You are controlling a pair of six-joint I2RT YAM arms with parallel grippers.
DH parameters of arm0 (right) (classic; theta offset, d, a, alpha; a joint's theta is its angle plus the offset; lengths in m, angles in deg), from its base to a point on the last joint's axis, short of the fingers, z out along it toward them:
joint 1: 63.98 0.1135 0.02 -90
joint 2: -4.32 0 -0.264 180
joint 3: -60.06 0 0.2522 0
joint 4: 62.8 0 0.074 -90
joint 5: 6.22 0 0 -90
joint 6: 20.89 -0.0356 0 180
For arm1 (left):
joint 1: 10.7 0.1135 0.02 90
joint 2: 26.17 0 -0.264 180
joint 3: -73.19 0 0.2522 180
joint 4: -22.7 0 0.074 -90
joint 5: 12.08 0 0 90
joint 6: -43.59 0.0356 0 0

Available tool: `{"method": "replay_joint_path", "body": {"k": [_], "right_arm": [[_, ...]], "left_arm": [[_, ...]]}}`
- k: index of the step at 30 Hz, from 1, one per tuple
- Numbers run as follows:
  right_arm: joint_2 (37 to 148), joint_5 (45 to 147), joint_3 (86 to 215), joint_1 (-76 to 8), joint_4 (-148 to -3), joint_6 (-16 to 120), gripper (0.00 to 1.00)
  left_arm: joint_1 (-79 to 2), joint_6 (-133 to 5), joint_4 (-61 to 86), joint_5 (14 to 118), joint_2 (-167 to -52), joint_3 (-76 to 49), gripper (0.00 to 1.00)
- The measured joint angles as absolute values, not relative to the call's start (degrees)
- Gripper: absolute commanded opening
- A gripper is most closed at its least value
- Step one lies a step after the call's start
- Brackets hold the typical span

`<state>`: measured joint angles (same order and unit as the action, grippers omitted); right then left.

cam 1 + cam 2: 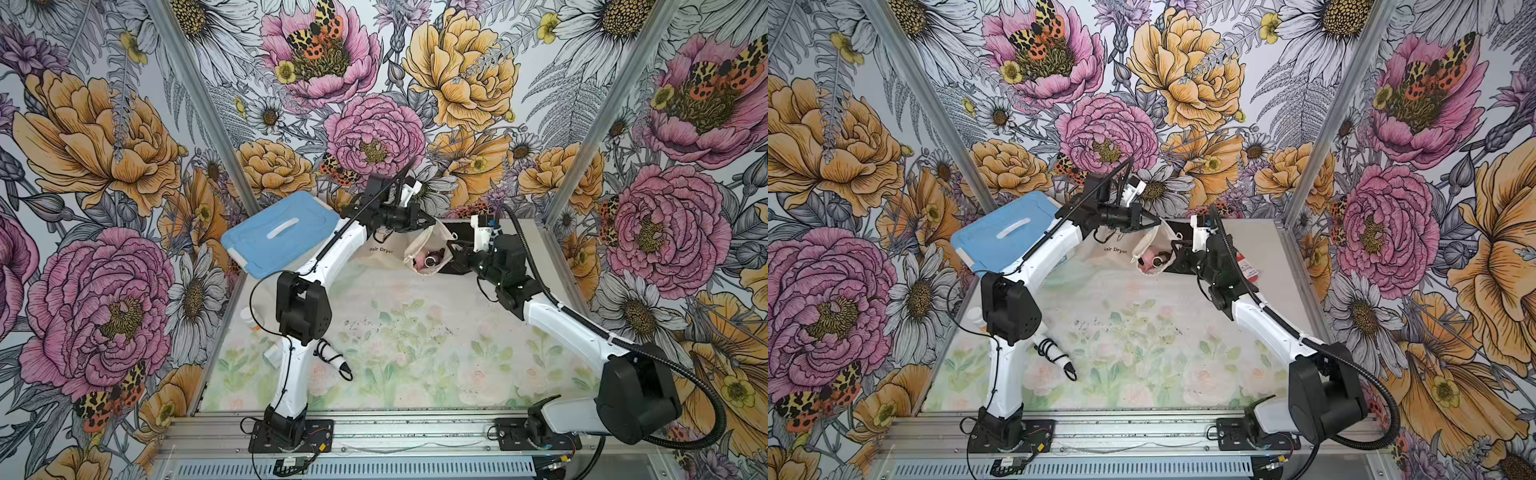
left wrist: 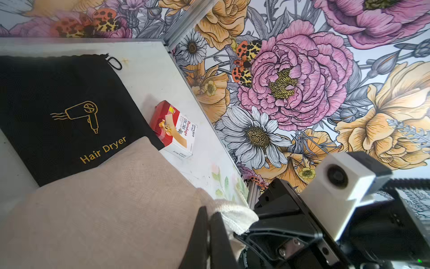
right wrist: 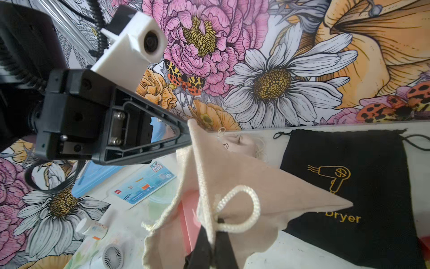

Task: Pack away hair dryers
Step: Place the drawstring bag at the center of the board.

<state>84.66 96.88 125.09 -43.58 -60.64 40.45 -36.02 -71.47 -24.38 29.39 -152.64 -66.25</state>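
A beige drawstring pouch (image 1: 430, 243) (image 1: 1152, 243) hangs open between my two grippers at the back of the table. A pink hair dryer (image 1: 428, 262) (image 1: 1148, 262) (image 3: 188, 209) sits inside it. My left gripper (image 1: 430, 219) (image 1: 1156, 220) (image 2: 208, 213) is shut on the pouch's rim (image 2: 232, 216). My right gripper (image 1: 451, 249) (image 1: 1173, 249) (image 3: 211, 227) is shut on the opposite rim, next to the white cord loop (image 3: 239, 209). A white hair dryer (image 1: 332, 357) (image 1: 1054, 351) wound with black cord lies by the left arm, partly hidden.
A black "Hair Dryer" pouch (image 2: 58, 104) (image 3: 349, 186) lies flat beneath the right gripper, with a red bandage box (image 2: 174, 128) beside it. A blue-lidded bin (image 1: 274, 232) (image 1: 1000, 232) stands at the back left. A small white bottle (image 1: 248, 316) (image 3: 92, 227) sits at the left edge.
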Motion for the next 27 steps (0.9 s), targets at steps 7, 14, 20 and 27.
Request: {"method": "replay_joint_path", "body": {"k": [7,14,20,27], "right_arm": [[89.3,94.1,113.5,-42.4,-46.4,40.7,0.00],[85.1,92.4,102.9,-42.0,-43.7,40.6,0.00],[75.9,91.1,98.2,-41.3,-51.6,40.0,0.46],[68.0,92.0,95.1,-41.1,-61.0,37.9,0.67]], "left_arm": [[-38.2,-68.3,-26.4,30.6,-154.9,-63.7,0.00],[-42.7,-66.0,-25.3,34.4,-153.6,-55.7,0.25],[-45.9,-63.9,-25.1,38.4,-148.5,-47.0,0.64],[-45.8,-65.2,-24.2,45.6,-133.1,-33.4,0.72]]}}
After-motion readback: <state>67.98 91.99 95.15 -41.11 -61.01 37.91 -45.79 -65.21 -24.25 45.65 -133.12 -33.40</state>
